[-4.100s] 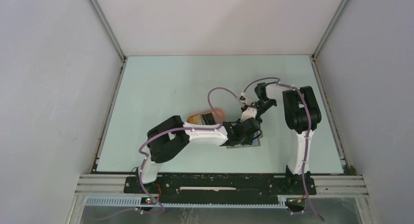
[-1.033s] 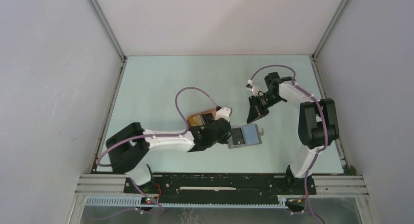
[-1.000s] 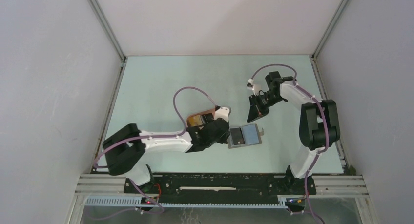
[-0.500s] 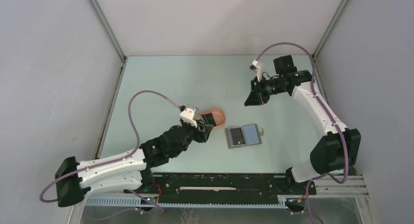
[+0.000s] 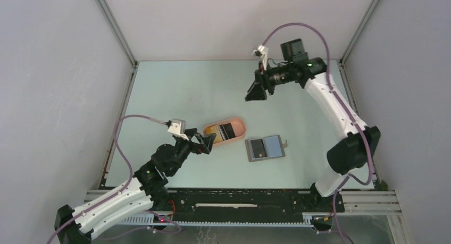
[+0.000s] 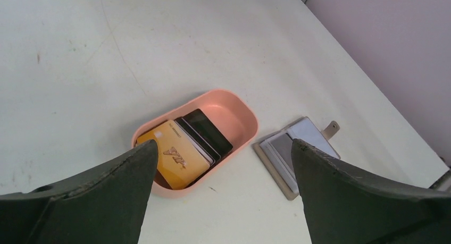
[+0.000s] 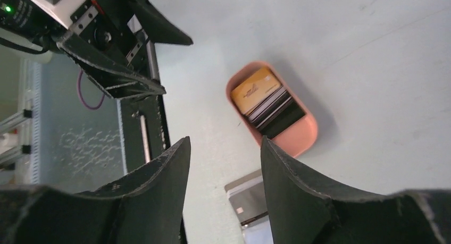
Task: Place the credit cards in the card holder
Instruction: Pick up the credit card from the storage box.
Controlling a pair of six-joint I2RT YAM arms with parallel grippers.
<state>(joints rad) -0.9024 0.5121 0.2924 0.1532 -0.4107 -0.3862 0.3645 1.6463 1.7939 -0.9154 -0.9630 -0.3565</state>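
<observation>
the peach-orange tray is the landmark here: an oval dish on the pale table, its long axis running side to side in the top view, the right end tipped a little toward the back.

most of the credit cards lie inside the tray, flat and shingled one over another. each card's long axis runs across the tray, not along it. the yellow-orange card sits at the tray's left end, a few cards with silvery-white edges overlap next to it, and a dark card lies toward the middle; the tray's right end is bare. the yellow-orange card carries a small dark mark or logo, too small to read. no other writing can be made out.

the card holder lies just to the right of the tray, apart from it, opened flat. its long axis runs side to side like the tray's. the dark grey half is the one nearer the tray, the blue-grey half is farther off, and the small tab sticks out on the side away from the tray.

the left gripper hangs just off the tray's left end, aimed at it, jaws spread wide with nothing between them. the right gripper is well apart from the tray, up toward the back of the table, its jaws parted and empty too.
</observation>
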